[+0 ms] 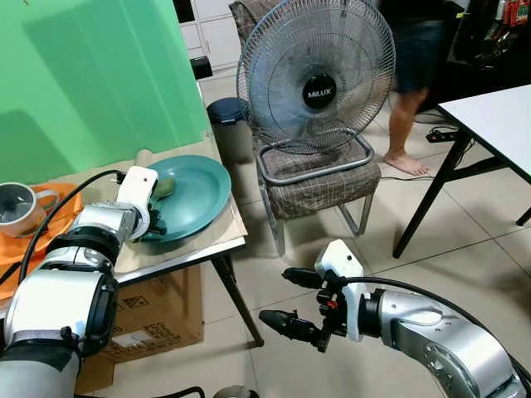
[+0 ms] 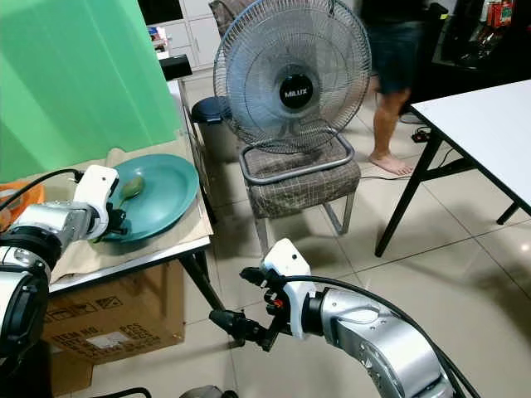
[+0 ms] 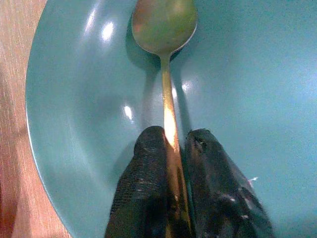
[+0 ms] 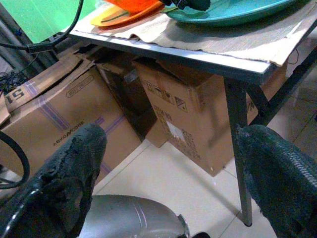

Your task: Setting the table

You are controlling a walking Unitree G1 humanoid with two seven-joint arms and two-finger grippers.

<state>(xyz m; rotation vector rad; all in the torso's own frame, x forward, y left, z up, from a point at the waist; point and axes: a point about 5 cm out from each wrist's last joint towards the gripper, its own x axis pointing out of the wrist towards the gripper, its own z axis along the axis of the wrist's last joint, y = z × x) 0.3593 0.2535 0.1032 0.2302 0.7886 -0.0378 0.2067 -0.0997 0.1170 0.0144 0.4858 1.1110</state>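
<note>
Spoon (image 3: 165, 29) in the teal plate (image 1: 203, 195), that is the heart of it: the left tool (image 3: 174, 144) has its two black fingers (image 3: 143, 188) pinched tight on the golden handle, while the bowl of the spoon lies on the plate's floor, toward the far side from the wrist. The plate sits at the near right corner of a small desk (image 1: 187, 261) covered with a tan cloth (image 4: 233, 37), right against the green screen (image 1: 91, 75). Further left on the same desk stands a grey mug (image 1: 18, 207) on an orange tray (image 1: 17, 249).

Down off the desk's corner, the right tool (image 1: 290, 298) hangs over the tiled floor (image 1: 465, 265), its fingers spread wide with nothing between them. From its wrist you look up under the desk at stacked cardboard boxes (image 4: 188, 119).

Behind all this a large Milux fan (image 1: 319, 70) stands on a checked chair (image 1: 319, 182), a dark bin (image 1: 228, 112) is tucked beside the chair, a white table (image 1: 498, 124) juts in from the right, and a person's bare legs (image 1: 402, 124) stand near it.
</note>
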